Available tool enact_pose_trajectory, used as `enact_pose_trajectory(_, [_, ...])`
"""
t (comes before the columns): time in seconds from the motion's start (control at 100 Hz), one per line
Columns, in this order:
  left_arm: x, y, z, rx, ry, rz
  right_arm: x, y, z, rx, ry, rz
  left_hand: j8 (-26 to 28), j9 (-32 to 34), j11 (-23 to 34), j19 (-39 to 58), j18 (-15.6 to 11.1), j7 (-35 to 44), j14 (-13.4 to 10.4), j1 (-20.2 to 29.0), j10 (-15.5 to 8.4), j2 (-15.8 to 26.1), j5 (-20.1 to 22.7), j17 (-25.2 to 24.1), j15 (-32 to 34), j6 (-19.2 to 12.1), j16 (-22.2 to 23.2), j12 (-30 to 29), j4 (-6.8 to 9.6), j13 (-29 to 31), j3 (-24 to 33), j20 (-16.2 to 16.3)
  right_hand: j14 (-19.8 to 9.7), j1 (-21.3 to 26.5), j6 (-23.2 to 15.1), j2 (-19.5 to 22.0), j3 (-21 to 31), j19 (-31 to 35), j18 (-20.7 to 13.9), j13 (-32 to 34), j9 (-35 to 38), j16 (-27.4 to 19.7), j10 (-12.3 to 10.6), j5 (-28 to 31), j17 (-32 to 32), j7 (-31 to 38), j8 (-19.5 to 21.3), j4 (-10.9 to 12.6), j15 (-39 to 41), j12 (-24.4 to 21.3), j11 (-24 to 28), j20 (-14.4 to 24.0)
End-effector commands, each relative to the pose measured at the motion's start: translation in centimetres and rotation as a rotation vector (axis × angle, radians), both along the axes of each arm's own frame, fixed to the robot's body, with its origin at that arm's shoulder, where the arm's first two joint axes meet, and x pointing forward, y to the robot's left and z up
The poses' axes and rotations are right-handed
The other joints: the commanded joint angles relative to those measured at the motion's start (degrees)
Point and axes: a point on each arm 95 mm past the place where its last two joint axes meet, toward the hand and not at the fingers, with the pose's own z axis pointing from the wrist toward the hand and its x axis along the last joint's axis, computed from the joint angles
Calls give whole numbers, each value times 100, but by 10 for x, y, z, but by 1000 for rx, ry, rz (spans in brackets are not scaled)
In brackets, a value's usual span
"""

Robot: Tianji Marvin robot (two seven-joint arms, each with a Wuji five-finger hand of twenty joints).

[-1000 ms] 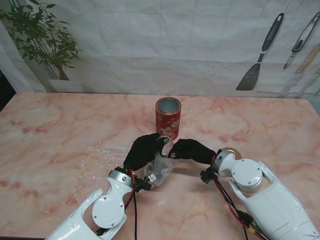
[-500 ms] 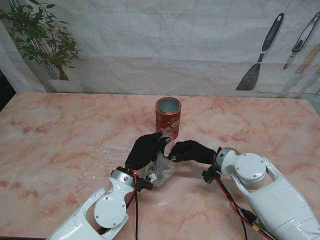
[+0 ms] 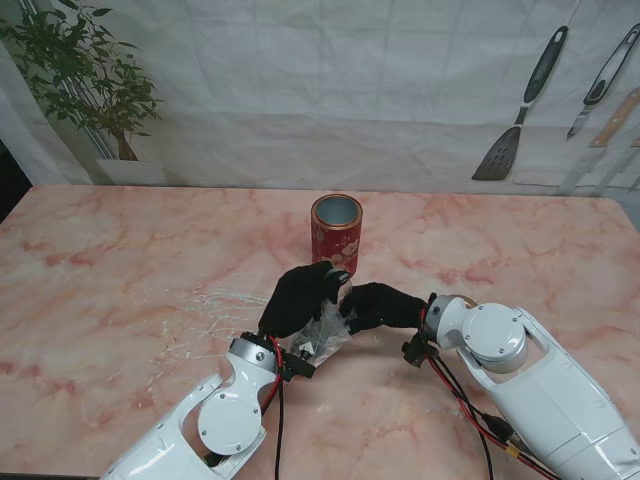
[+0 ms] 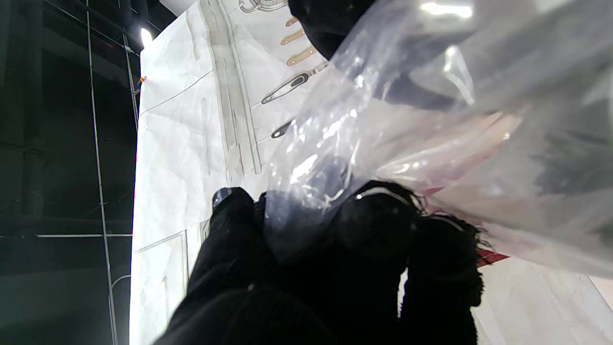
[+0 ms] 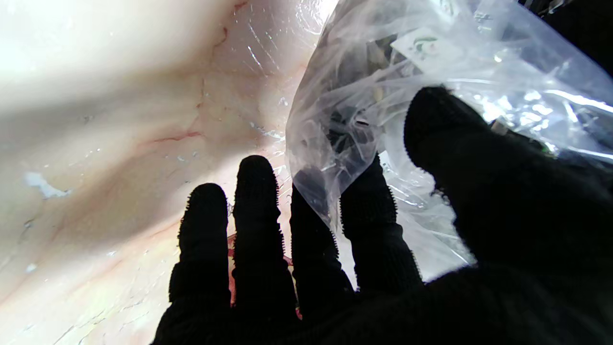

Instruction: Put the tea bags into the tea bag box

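From the stand view, both black-gloved hands meet over a clear plastic bag (image 3: 322, 335) just nearer to me than the red tea bag box (image 3: 336, 235), which stands upright and open-topped on the marble surface (image 3: 120, 270); the left hand (image 3: 298, 298) pinches the bag's upper edge, the right hand (image 3: 378, 305) works at its mouth; best, I judge, to keep the left hold steady while the right opens the mouth wide; along the left wrist, fingers (image 4: 373, 225) are clenched on crinkled film; along the right wrist, the thumb and first fingers (image 5: 368, 211) grip the plastic, the others free; inside, dark sachets (image 5: 354, 129) and a white paper tag (image 5: 421, 45) show; nothing can be seen inside the box.
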Motion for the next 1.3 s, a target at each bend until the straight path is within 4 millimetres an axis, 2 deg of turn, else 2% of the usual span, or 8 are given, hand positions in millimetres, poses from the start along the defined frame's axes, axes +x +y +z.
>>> enact_pose_trajectory(0.0, [0, -5, 6, -22, -4, -14, -3, 4, -1, -5, 13, 2, 9, -12, 16, 356, -419, 308, -136, 345, -413, 569, -8, 21, -220, -318, -60, -125, 239, -43, 255, -83, -38, -133, 100, -108, 75, 168, 71, 95, 60, 85, -39, 42, -9, 57, -68, 36, 240, 103, 224, -61])
enact_pose_trajectory(0.08, [-2, -5, 5, -29, 1, -22, -3, 5, -2, 11, 36, -11, 10, -2, 23, 358, -411, 314, -118, 358, -395, 560, 3, 16, -214, -297, -66, -129, 239, -33, 256, -94, -27, -447, 174, 73, -42, 171, 23, -19, -47, 86, -10, 45, -105, -139, 187, 299, 265, 124, 248, -76])
enact_pose_trajectory(0.34, [-5, -5, 2, -13, -2, -51, -4, 6, 0, 71, 84, -60, 6, 38, 35, 371, -355, 325, -74, 363, -387, 518, 55, 23, -181, -283, -87, -146, 238, -18, 252, -123, 62, -780, 314, 906, -722, 203, 71, -68, 1, 89, 80, 292, -207, -203, 426, 356, 348, 123, 298, -32])
enact_pose_trajectory(0.71, [-6, -9, 2, -14, -12, -65, -7, 11, 7, -39, 46, 23, 7, 32, 33, 379, -361, 326, -88, 355, -403, 520, 57, 25, -182, -288, -108, -152, 240, -26, 254, -139, -25, -256, 76, -333, -82, 244, 93, -79, -154, 41, -11, -195, -131, 359, 959, 329, 296, 149, 342, -87])
enact_pose_trajectory(0.84, [-6, -9, 3, -21, -11, -63, -8, 12, 8, -47, 40, 23, 7, 24, 27, 367, -366, 324, -86, 354, -404, 525, 54, 6, -191, -291, -115, -155, 240, -33, 255, -146, -17, 333, 22, -340, -44, 281, 98, -27, -97, 51, -14, -441, -94, 1019, 179, -288, 299, 162, 358, -146])
enact_pose_trajectory(0.93, [-6, -8, 4, -22, -11, -60, -9, 12, 7, -44, 48, 14, 7, 25, 23, 368, -366, 323, -84, 355, -405, 520, 54, 6, -194, -292, -118, -158, 240, -35, 253, -148, 35, 919, 45, -178, -322, 327, 182, 75, 57, 62, -4, -456, -49, 1638, -530, -376, 328, 153, 376, -136])
enact_pose_trajectory(1.06, [-5, -6, 4, -24, -7, -53, -9, 13, 6, -35, 51, -2, 7, 30, 26, 368, -366, 323, -82, 357, -404, 520, 54, 6, -197, -292, -121, -159, 240, -35, 254, -149, 73, 1511, 218, 523, -621, 357, 207, 147, 218, 67, -28, -93, -33, 1775, -960, -215, 355, 178, 438, -139])
enact_pose_trajectory(1.29, [0, 4, 5, 8, -2, -24, -9, 7, 15, -18, 21, -40, 7, 44, 20, 358, -336, 324, -57, 356, -390, 505, 62, -6, -202, -290, -129, -165, 237, -28, 250, -153, 88, 1831, 463, 1471, -986, 211, 130, -415, -287, -67, 106, -628, -394, 1883, 102, -99, 88, 338, 387, -140])
